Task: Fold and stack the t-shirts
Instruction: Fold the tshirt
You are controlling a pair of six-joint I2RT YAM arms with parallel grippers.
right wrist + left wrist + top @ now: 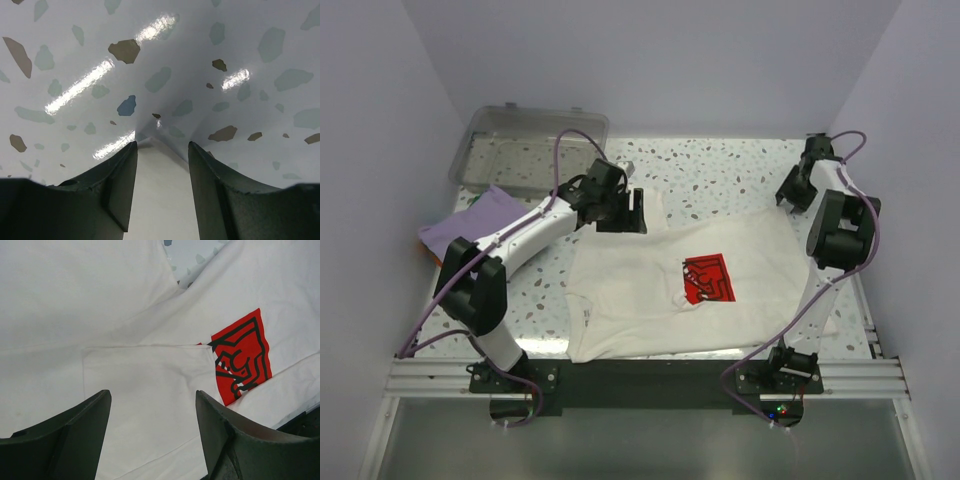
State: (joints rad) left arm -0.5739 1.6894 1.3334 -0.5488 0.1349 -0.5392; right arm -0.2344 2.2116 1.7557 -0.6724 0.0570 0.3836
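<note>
the right gripper [162,150] had its jaws part-spread astride a far corner of the cream-white cloth t-shirt [640,290], not visibly pinching it, probably set to lift that corner for a fold. the left gripper [152,400] hung with jaws wide apart over a folded flap of the shirt, gripping nothing, beside the red square print [240,360]. the shirt lay spread on the speckled white table [720,170]. the plain lavender t-shirt [470,225] sat at the left, near the clear plastic bin [530,145].

Lavender t-shirt [470,225] — near edge hidden behind the left arm [525,232]
</note>
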